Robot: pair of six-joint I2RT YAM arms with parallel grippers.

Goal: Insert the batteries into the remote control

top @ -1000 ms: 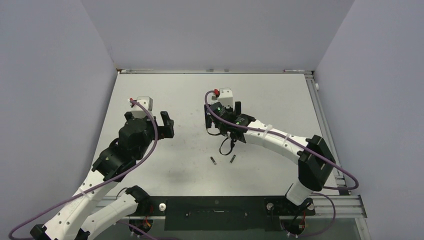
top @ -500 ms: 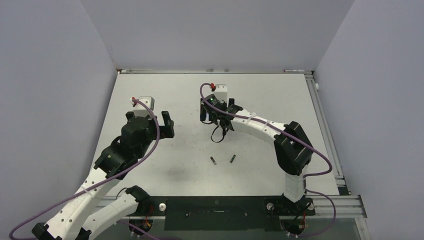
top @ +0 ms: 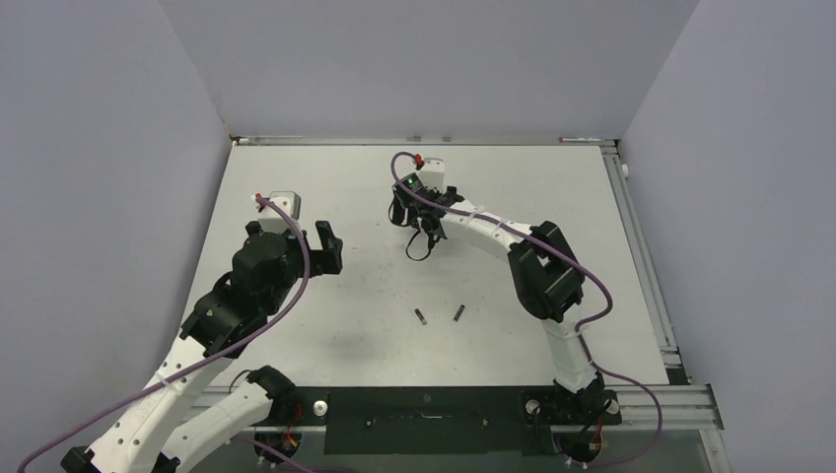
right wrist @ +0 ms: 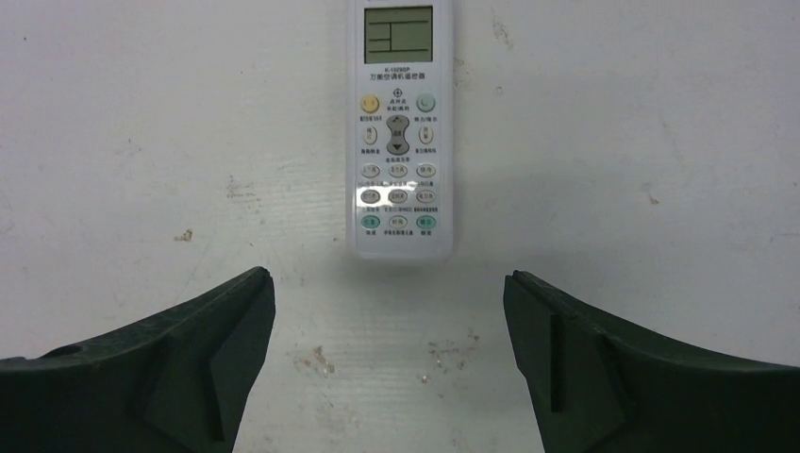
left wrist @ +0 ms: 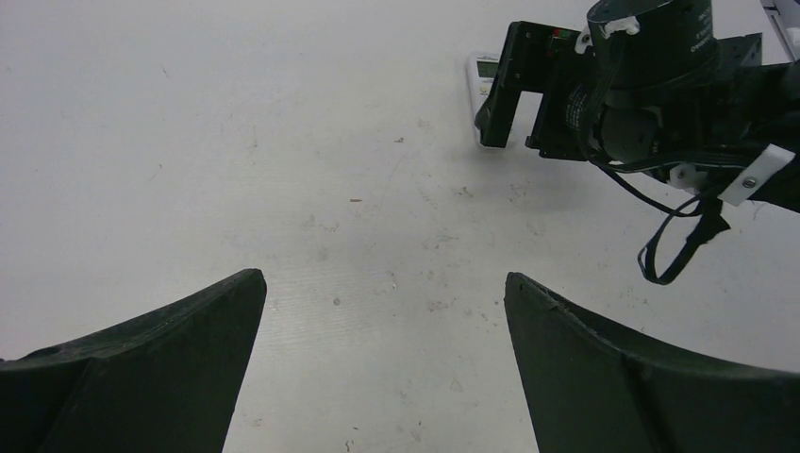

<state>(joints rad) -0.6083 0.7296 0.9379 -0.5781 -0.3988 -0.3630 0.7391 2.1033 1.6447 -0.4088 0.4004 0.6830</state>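
The white remote control lies face up on the table, display and buttons showing, just beyond my open right gripper and centred between its jaws. In the left wrist view only its display end peeks out behind the right gripper. In the top view it is hidden under the right gripper. Two batteries lie apart on the table, nearer than both grippers. My left gripper is open and empty over bare table, left of the right gripper.
A black cable loop hangs from the right wrist. The table's back edge rail and right rail bound the surface. Grey walls stand on three sides.
The right arm has reached farther back and left, carrying its open gripper over the remote. The left arm has barely moved. The batteries have not moved.
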